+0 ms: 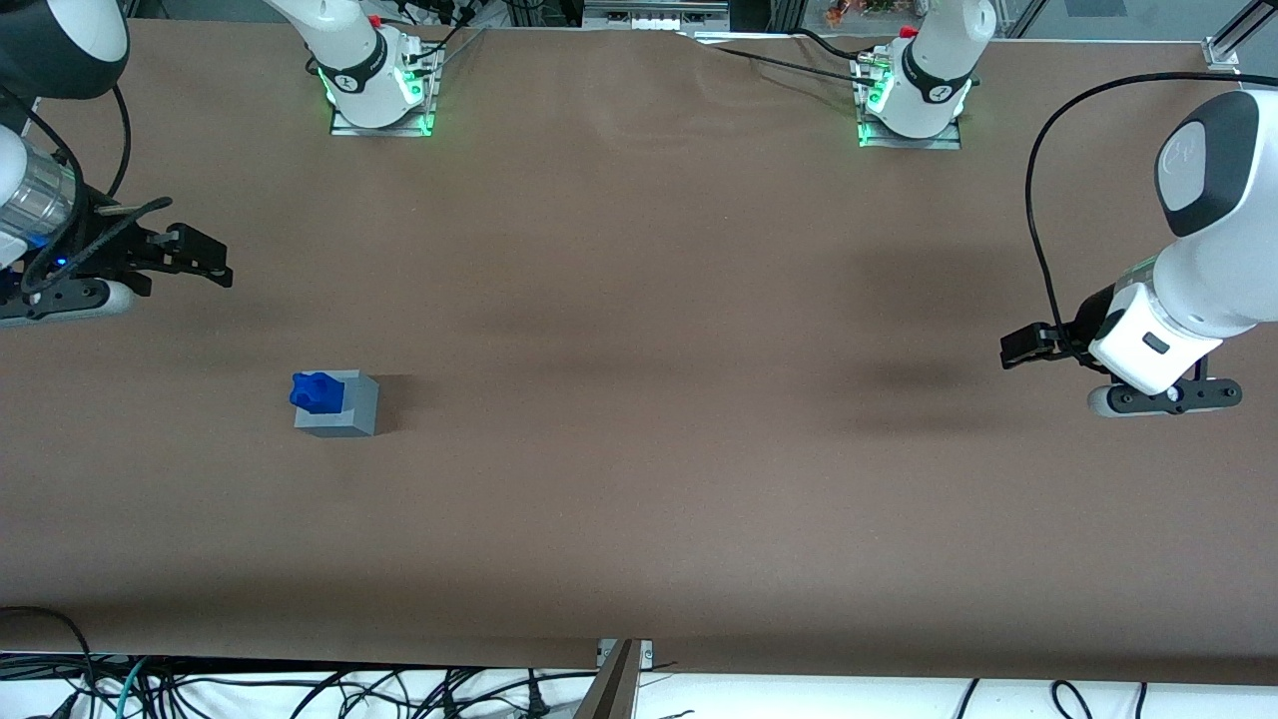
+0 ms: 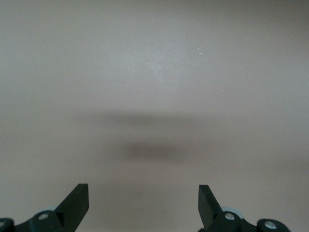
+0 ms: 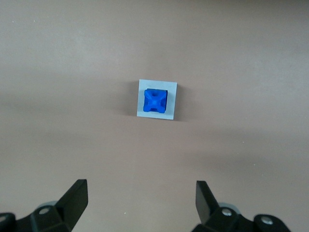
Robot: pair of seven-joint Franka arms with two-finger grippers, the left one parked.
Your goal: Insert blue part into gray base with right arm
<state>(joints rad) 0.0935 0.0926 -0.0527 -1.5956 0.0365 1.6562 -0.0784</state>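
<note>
Blue part (image 1: 316,392) sits in the gray base (image 1: 339,409), seated in the recess on top w/ its knobby upper half sticking up above the rim; seen from the wrist cam the blue part (image 3: 155,101) fills most of the square opening and the gray base (image 3: 156,99) shows as a pale frame around it. Base stands alone on the brown surface (image 1: 639,399), toward the working arm's end. Right arm (image 1: 40,190) hangs over that same end of the surface, pincer (image 1: 205,262) well apart from the base and not touching anything. Base is nearer the front cam than the pincer, and lower, w/ bare surface between them. Pincer (image 3: 140,198) is spread wide, both black fingertips (image 3: 77,193) far apart w/ nothing gripped between them; the base & blue part show in line w/ the gap between the tips, out ahead of them and clear of both. Soft shadow falls on the surface beside the base, on the side toward the parked arm's end.
</note>
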